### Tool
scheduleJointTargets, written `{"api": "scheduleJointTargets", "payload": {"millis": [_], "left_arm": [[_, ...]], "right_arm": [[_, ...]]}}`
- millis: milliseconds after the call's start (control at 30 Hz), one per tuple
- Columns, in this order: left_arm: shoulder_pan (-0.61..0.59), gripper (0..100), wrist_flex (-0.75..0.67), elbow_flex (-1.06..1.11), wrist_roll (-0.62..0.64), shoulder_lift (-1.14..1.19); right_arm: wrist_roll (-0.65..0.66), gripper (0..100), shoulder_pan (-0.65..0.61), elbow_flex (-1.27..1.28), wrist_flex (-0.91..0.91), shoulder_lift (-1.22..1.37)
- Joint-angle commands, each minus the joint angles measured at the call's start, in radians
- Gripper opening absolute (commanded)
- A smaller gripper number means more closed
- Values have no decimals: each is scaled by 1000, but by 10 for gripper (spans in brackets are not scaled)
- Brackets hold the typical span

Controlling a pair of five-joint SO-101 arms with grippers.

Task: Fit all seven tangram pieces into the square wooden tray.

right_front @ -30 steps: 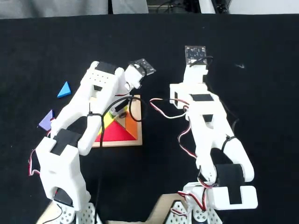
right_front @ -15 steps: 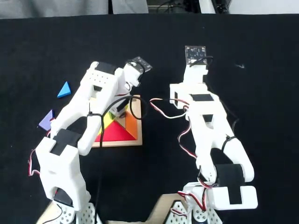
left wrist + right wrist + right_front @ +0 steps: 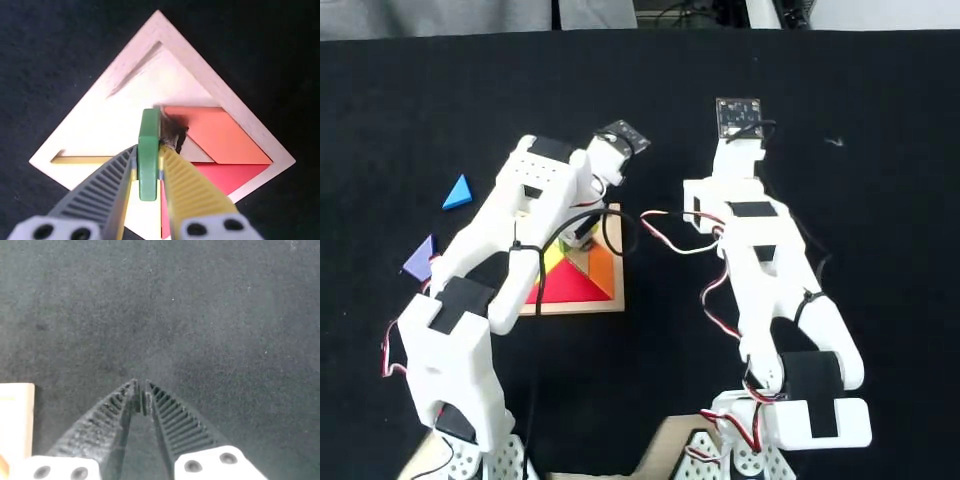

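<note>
1. The left arm (image 3: 505, 235) lies across the square wooden tray (image 3: 575, 305) in the high view and covers much of it; orange, red and yellow show in the tray beside the arm
2. On the black cloth (image 3: 860, 120), well apart from the left gripper (image 3: 149, 165), lie a blue triangle (image 3: 458, 192) and a purple piece (image 3: 418, 258); both are outside the tray, on the far side of the left arm from it
3. The left gripper is clamped on a green piece (image 3: 149, 150), held on edge between its two fingers; the piece sticks out past the fingertips
4. The tray sits directly under this gripper; the green piece's far end is over the tray's middle, just beside a corner of the orange piece (image 3: 215, 135); whether it touches the wood I cannot tell
5. The orange piece and the red piece (image 3: 225, 175) lie flat in the tray to one side of the fingers, the yellow piece (image 3: 80, 160) to the other; bare tray floor lies beyond the fingertips
6. The right gripper (image 3: 141, 400) is over the black cloth with its fingers pressed together and nothing between them; a corner of the tray shows off to its side, apart from it
</note>
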Motion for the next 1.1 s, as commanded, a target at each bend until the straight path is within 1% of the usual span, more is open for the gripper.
{"api": "scheduleJointTargets", "payload": {"millis": [0, 233, 533, 733, 933, 1067], "left_arm": [[13, 30, -8, 4, 6, -51], [19, 30, -11, 41, 8, -52], [-5, 37, -12, 31, 0, -52], [-45, 159, -11, 13, -2, -61], [-96, 159, -9, -61, -3, -54], [-117, 159, -11, -93, -57, -52]], "right_arm": [[9, 21, 3, -4, -17, -50], [9, 21, 3, -4, -17, -50], [9, 21, 2, -4, -17, -48], [9, 21, -8, -2, -17, -48], [9, 21, -8, -2, -17, -48], [9, 21, -8, -2, -17, -48]]}}
